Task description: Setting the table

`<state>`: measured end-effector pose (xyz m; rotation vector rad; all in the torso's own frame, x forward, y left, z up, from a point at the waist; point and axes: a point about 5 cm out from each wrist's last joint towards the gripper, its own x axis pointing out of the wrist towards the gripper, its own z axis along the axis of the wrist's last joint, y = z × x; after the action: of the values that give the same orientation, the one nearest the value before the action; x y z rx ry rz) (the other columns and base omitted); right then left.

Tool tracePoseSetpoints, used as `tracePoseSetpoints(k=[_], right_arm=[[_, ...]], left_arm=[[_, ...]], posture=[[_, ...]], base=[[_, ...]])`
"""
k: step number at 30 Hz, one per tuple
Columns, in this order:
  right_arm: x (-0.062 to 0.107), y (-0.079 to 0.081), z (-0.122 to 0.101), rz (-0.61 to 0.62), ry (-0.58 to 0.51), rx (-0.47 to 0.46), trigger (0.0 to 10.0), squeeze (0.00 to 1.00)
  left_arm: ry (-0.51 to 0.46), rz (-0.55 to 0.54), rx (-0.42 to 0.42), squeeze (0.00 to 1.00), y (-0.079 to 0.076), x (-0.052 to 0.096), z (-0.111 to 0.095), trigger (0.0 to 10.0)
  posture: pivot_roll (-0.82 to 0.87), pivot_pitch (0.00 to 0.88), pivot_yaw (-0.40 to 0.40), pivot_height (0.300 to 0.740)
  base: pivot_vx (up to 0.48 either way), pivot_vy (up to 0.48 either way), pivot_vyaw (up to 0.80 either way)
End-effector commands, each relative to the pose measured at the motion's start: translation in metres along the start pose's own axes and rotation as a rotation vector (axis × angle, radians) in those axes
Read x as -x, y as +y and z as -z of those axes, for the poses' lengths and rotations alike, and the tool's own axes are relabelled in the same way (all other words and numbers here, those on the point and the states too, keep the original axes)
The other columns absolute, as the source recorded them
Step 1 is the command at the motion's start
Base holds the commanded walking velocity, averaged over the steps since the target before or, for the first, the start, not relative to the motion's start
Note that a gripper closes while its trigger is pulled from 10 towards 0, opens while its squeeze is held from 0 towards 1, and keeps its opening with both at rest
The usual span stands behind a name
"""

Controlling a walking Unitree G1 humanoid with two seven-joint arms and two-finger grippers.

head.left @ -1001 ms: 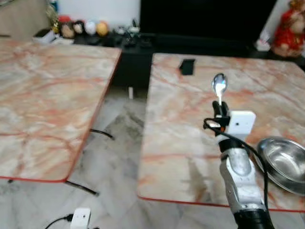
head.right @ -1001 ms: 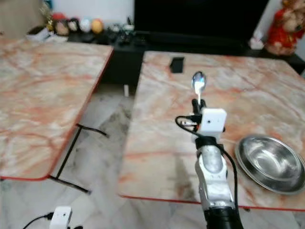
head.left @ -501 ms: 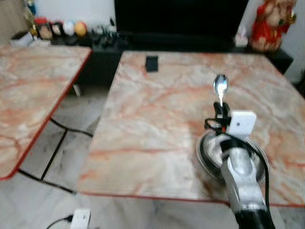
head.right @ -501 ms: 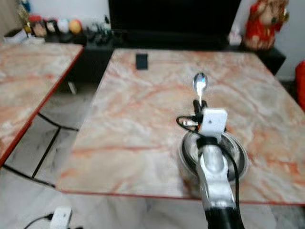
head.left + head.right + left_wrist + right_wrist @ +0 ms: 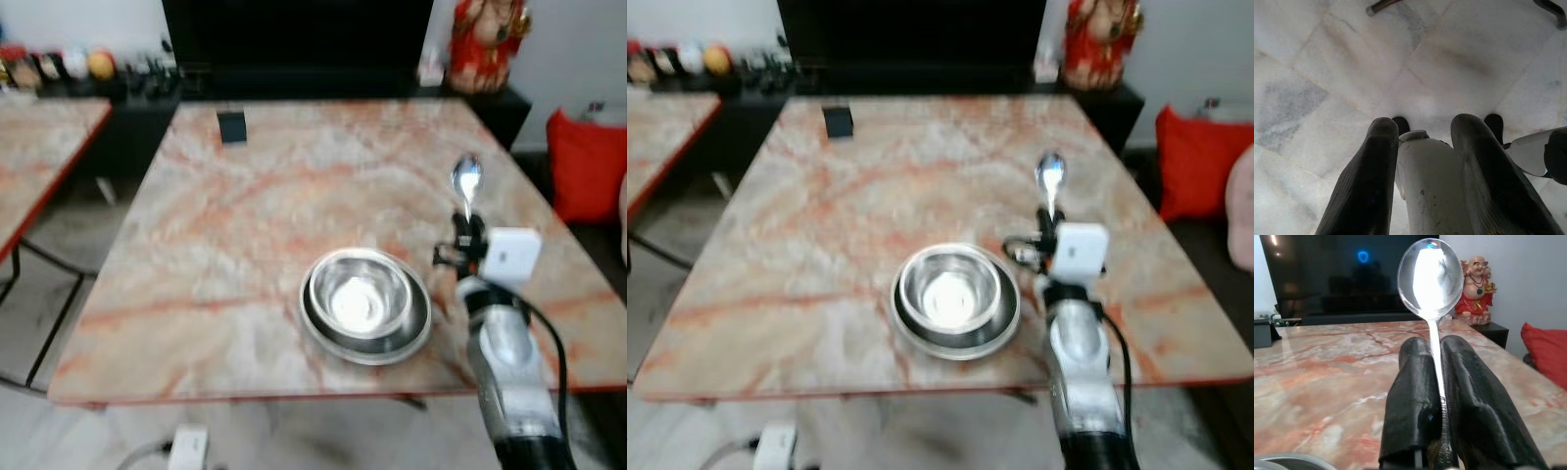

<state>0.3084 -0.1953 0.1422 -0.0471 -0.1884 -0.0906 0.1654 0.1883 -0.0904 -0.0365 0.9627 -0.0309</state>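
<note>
Right pincer (image 5: 465, 223) raised over the right part of the marble tabletop (image 5: 245, 206), its two black fingers (image 5: 1415, 396) pressed together on the handle of a metal spoon (image 5: 467, 182). Spoon points forward, about level, bowl end beyond the fingertips. In the right wrist view the spoon's bowl (image 5: 1430, 279) is bright and reflective, the handle running back between the two fingers.

Steel bowl (image 5: 364, 299) sits on the tabletop near its front edge, nested on or in a wider steel dish; cannot tell which. It lies to the left of the right arm, apart from the pincer, not touching the spoon.

Small dark box (image 5: 232, 126) at the far left part of the same tabletop. A second marble table (image 5: 39, 157) to the left, with a gap of floor between. Dark cabinet with a black screen (image 5: 294, 39) behind; red figurine (image 5: 485, 39) at its right end. Red cushion (image 5: 586, 166) off the tabletop's right side. White camera block (image 5: 188, 448) on the left pincer, in front of the tabletop's front edge.

Left pincer (image 5: 1425, 147) hangs pointing down at the pale tiled floor (image 5: 1312, 88). Its fingers (image 5: 1369, 181) stand apart with a white rounded part seen between them; cannot tell whether they grip anything.
</note>
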Motion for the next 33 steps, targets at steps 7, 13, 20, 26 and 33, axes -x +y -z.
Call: tracePoseSetpoints(k=[7, 13, 20, 26, 33], right_arm=[[0.000, -0.019, -0.006, 0.026, 0.102, 0.051, 10.0, 0.00], [0.005, -0.033, 0.006, 0.013, 0.301, 0.040, 10.0, 0.00], [0.016, -0.027, 0.029, -0.154, 0.526, -0.055, 10.0, 0.00], [0.026, -0.023, 0.042, -0.202, 0.634, -0.116, 10.0, 0.00], [0.030, -0.024, 0.048, -0.207, 0.677, -0.100, 10.0, 0.00]], left_arm=[[0.024, -0.023, -0.022, 0.00, 0.010, 0.002, 0.003, 10.0], [0.024, -0.018, -0.024, 0.00, 0.010, 0.002, 0.003, 10.0], [0.022, -0.016, -0.022, 0.00, 0.010, 0.002, 0.003, 10.0], [0.025, -0.021, -0.017, 0.00, 0.011, 0.002, 0.003, 10.0], [0.029, -0.025, -0.017, 0.00, 0.012, 0.002, 0.003, 10.0]], posture=[[-0.04, 0.000, -0.013, 0.736], [-0.05, 0.000, -0.010, 0.736], [-0.05, 0.000, -0.012, 0.736], [-0.04, 0.000, -0.015, 0.736], [-0.04, 0.000, -0.014, 0.736]], base=[[0.000, 0.000, 0.00], [0.000, 0.000, 0.00], [0.000, 0.000, 0.00], [0.000, 0.000, 0.00], [0.000, 0.000, 0.00]])
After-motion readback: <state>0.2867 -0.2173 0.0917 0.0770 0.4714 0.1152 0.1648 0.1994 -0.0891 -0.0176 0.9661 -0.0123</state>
